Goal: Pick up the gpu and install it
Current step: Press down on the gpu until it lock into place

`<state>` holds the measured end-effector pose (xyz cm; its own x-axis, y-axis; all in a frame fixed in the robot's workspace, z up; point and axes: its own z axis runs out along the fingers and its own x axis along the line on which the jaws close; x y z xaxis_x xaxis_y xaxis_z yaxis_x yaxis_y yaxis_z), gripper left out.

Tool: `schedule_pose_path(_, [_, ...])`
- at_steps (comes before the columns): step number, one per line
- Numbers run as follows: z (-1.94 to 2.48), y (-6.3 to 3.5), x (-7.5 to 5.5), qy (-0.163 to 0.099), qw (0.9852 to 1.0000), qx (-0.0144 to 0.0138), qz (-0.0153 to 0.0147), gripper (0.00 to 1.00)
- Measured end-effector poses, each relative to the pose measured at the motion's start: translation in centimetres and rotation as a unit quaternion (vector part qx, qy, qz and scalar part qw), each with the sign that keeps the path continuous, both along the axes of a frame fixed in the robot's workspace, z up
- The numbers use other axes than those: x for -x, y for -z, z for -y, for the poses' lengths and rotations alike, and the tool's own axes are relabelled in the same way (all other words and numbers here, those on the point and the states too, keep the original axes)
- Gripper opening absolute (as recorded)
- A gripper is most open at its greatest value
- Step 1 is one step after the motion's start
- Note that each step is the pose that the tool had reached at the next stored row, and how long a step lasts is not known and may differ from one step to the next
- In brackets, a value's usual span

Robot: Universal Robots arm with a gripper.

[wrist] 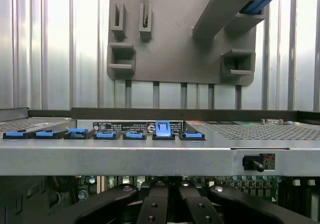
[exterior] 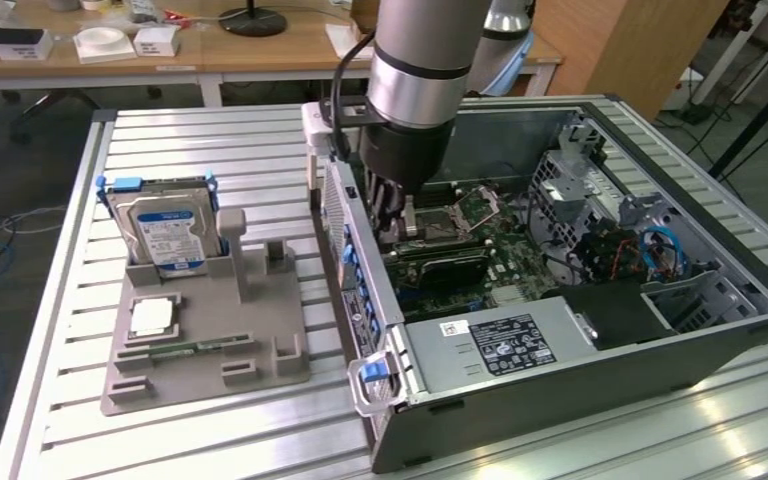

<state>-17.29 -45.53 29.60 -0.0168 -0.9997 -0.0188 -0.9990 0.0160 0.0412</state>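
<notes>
Blue-label hard drive [exterior: 160, 232] upright in grey holder [exterior: 211, 345], beside open PC case [exterior: 704, 340]

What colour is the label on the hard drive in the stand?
Blue and white; the hard drive shows best in the exterior view.

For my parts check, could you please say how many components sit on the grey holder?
3: hard drive upright at the far end, pale square part flat in the middle, green memory stick lying nearer the front. None looks hidden.

The open computer case [exterior: 651, 340] lies at the exterior view's right of the holder tray [exterior: 204, 350].
</notes>
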Motion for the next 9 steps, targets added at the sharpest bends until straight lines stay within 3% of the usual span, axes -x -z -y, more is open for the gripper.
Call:
schedule_pose_path(4, [0.00, -0.56, 0.1, 0.000, 1.0000, 0.0003, -0.0011, 0.11])
schedule_pose_path(9, [0.04, -1.04, 0.1, 0.000, 1.0000, 0.0000, -0.0001, 0.11])
